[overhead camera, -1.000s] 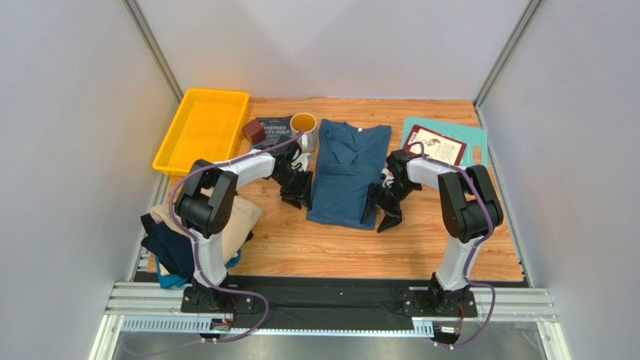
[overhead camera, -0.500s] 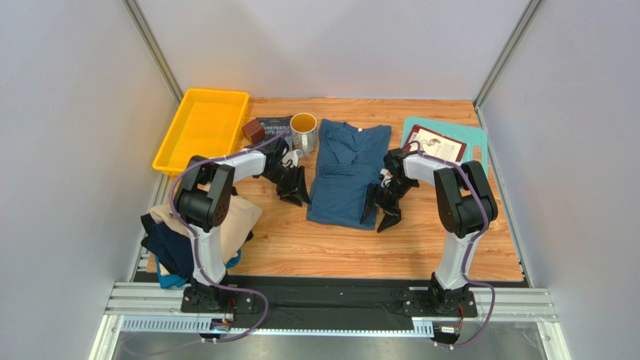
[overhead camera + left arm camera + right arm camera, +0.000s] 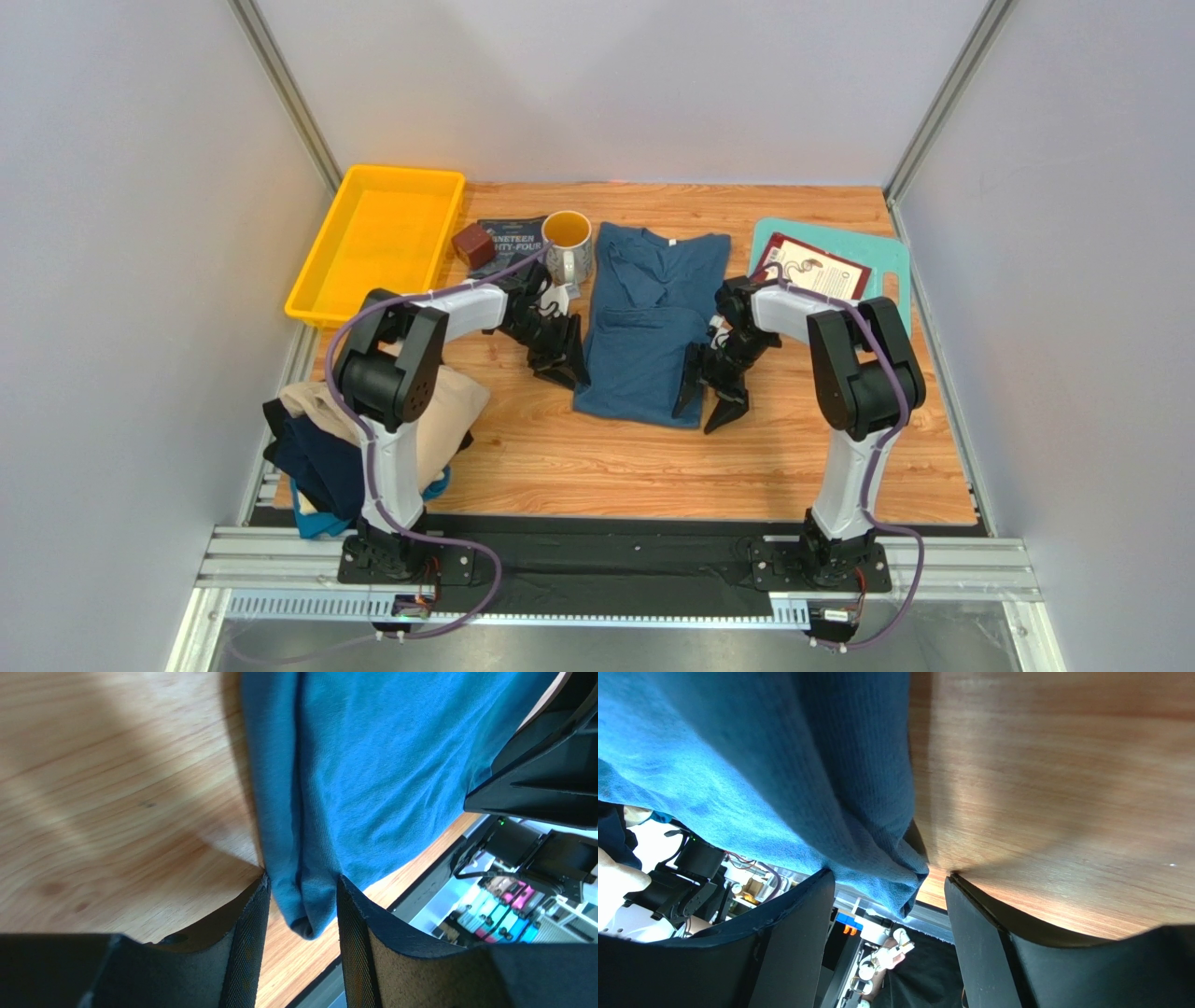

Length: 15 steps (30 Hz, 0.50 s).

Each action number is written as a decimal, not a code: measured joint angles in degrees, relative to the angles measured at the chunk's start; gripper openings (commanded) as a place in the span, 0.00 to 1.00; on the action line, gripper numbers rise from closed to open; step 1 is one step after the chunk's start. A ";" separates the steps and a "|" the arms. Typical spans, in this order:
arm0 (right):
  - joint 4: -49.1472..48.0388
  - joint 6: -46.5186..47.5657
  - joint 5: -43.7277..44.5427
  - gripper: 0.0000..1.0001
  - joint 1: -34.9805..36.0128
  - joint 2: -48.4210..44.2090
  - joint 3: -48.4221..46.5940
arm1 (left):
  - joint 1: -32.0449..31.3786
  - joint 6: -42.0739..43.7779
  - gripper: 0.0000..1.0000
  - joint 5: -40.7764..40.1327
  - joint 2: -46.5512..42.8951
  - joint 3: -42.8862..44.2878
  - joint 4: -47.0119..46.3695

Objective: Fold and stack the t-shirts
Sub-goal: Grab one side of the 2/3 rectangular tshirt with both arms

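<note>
The large teal-blue t-shirt (image 3: 650, 322) lies folded lengthwise on the middle of the wooden table. My left gripper (image 3: 565, 367) is open at its lower left corner. In the left wrist view the gripper (image 3: 302, 885) has the folded edge of the shirt (image 3: 393, 756) between its fingers. My right gripper (image 3: 709, 399) is open at the lower right corner. In the right wrist view the gripper (image 3: 889, 885) has the shirt's (image 3: 773, 763) corner between its fingers. A beige t-shirt (image 3: 452, 403), a dark navy t-shirt (image 3: 302, 455) and a light blue t-shirt (image 3: 317, 525) lie heaped at the near left.
A yellow bin (image 3: 372, 245) stands at the back left. A brown block (image 3: 473, 247), a dark book (image 3: 508, 241) and a mug (image 3: 567, 235) sit beside the shirt's collar. A teal cutting board (image 3: 892, 266) with a card (image 3: 814, 270) lies at the back right.
My left gripper drew slightly left, then moved right to the shirt's lower left corner. My right gripper has hardly moved.
</note>
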<state>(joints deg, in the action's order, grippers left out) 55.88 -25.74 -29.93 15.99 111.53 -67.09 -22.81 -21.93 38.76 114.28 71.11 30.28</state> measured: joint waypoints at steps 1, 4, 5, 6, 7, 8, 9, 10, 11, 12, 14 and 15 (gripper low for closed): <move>0.07 0.00 0.02 0.68 0.00 0.07 -0.11 | -0.33 0.11 0.47 0.09 0.31 0.42 0.33; 0.26 -0.02 0.04 0.67 0.00 0.22 -0.28 | -1.31 0.26 0.47 0.44 1.49 2.08 1.14; 0.37 -0.04 0.07 0.68 0.00 0.33 -0.37 | -1.68 0.33 0.47 0.39 1.86 2.64 1.51; 0.46 -0.07 0.09 0.68 0.02 0.42 -0.48 | -2.03 0.39 0.47 0.39 2.21 3.17 1.84; 0.52 -0.15 0.09 0.68 0.00 0.48 -0.48 | -2.29 0.42 0.47 0.39 2.47 3.54 2.10; 0.52 -0.24 0.07 0.67 0.00 0.52 -0.48 | -2.62 0.46 0.47 0.42 2.75 3.89 2.23; 0.55 -0.37 0.04 0.68 0.02 0.57 -0.48 | -2.86 0.50 0.47 0.44 2.99 4.24 2.40; 0.55 -0.42 0.04 0.68 0.02 0.59 -0.48 | -3.06 0.50 0.47 0.46 3.17 4.44 2.56; 0.55 -0.46 0.04 0.66 0.02 0.61 -0.48 | -3.23 0.52 0.47 0.46 3.21 4.46 2.56; 0.55 -0.50 0.04 0.65 0.00 0.63 -0.48 | -3.37 0.52 0.45 0.46 3.21 4.46 2.60; 0.57 -0.59 0.02 0.57 0.00 0.68 -0.48 | -3.65 0.50 0.41 0.42 3.23 4.46 2.67; 0.70 -0.55 0.31 0.53 0.00 0.74 -0.46 | -3.80 0.55 0.35 0.28 3.23 4.44 2.67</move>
<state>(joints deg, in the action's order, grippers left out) 56.58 -26.28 -29.63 15.99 112.27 -67.55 -26.61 -21.39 39.05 117.51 75.55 32.95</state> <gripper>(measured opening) 0.629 0.440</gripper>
